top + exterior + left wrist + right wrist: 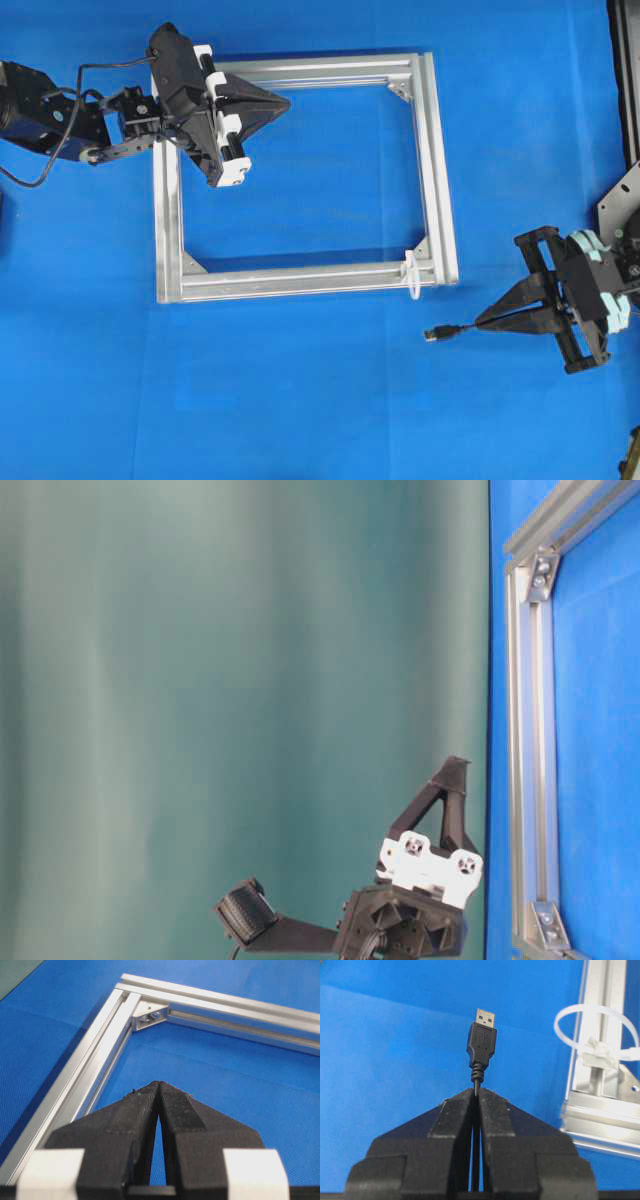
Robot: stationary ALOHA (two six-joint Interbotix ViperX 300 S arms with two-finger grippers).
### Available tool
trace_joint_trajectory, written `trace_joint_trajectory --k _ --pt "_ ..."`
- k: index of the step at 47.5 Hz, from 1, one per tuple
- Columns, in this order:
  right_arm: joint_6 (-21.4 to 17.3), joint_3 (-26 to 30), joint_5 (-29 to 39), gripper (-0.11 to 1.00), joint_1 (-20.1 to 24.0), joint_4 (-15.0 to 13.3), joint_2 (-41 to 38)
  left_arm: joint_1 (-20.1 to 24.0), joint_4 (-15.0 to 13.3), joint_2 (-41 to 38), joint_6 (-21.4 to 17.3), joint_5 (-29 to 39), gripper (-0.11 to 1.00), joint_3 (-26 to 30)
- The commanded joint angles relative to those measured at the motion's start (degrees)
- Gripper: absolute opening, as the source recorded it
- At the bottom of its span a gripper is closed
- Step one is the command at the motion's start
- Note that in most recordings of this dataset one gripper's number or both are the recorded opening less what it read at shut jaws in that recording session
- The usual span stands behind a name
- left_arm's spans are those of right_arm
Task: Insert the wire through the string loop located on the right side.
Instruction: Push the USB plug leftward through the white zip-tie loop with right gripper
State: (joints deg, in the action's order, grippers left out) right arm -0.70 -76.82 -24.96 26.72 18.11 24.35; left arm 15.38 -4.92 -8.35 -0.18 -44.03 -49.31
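Wire (481,1047): thin black cable w/ moulded USB plug, silver metal tip, ribbed strain relief; sticks out fwd from right gripper (476,1092), jaws clamped on cable just behind plug, above blue cloth (300,400).

String loop (580,1015): whitish translucent, thin, oval, on silver alu frame (435,170) corner, near plug, apart.

Left gripper (159,1085): closed, empty, matte black ridged fingers over frame.

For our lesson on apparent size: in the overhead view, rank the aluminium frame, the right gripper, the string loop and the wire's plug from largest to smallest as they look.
1. aluminium frame
2. right gripper
3. string loop
4. plug, smallest, though close to the loop in size
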Motion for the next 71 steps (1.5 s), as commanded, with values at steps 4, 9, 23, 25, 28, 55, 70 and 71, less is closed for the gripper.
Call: trace_joint_trajectory --k 4,9,23,25,28,55,70,71 --pt "0.2 -0.1 -0.9 -0.03 -1.9 0.1 0.2 0.1 0.3 1.8 -0.1 -0.6 0.00 0.4" --pt "0.4 -0.7 -1.2 -0.03 -3.6 0.0 0.5 0.1 0.3 1.8 -0.1 -0.6 0.00 0.4" --pt "0.5 -2.5 -1.3 -0.03 -7.7 -0.1 2.4 0.0 0.3 1.8 -0.1 -0.6 0.00 0.4" --pt "0.8 -2.7 -1.2 -0.03 -8.2 -0.1 2.5 0.1 0.3 1.8 -0.1 -0.6 0.00 0.4" --pt "1.3 -2.8 -1.2 -0.03 -8.5 -0.2 2.9 0.1 0.3 1.8 -0.1 -0.6 0.00 0.4" --pt "2.2 -2.8 -1.8 -0.03 -9.2 0.0 3.1 0.1 0.3 1.8 -0.1 -0.6 0.00 0.4" --pt "2.2 -2.9 -1.8 -0.03 -9.3 0.0 3.1 0.0 0.3 1.8 -0.1 -0.6 0.00 0.4" --pt "2.2 -2.8 -1.8 -0.03 -9.3 0.0 3.1 0.1 0.3 1.8 -0.1 -0.6 0.00 0.4"
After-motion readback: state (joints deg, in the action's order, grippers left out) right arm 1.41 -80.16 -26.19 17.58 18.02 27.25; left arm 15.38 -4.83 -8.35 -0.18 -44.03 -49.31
